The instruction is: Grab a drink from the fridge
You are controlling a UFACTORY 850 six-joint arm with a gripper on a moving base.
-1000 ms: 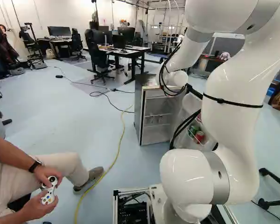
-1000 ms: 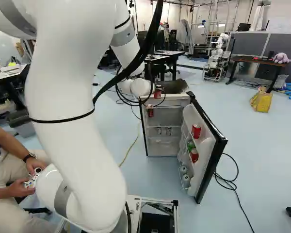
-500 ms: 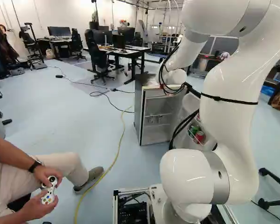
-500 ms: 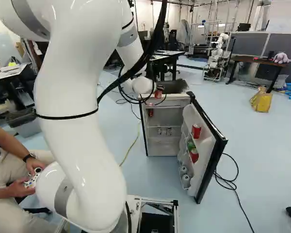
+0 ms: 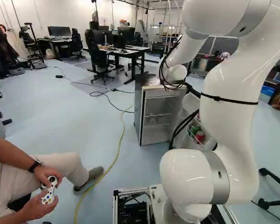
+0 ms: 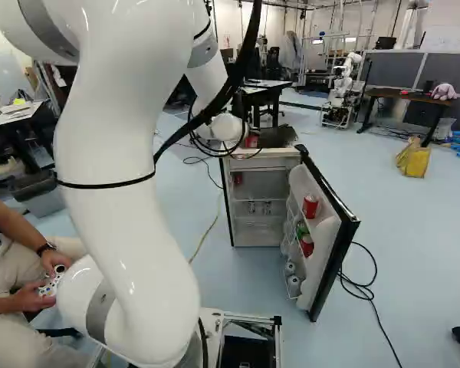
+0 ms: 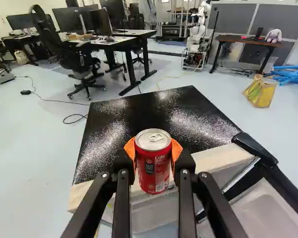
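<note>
Pincer (image 7: 153,148) grips the can (image 7: 154,173) from both sides, upright beside the front top edge of the fridge (image 7: 144,106), so I'd lift before backing away.

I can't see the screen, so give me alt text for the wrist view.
A black gripper holds a red soda can upright between its two orange-padded fingers. Beyond is the glossy black top of a small fridge, its door open; farther off stand desks, an office chair and another robot.
</note>
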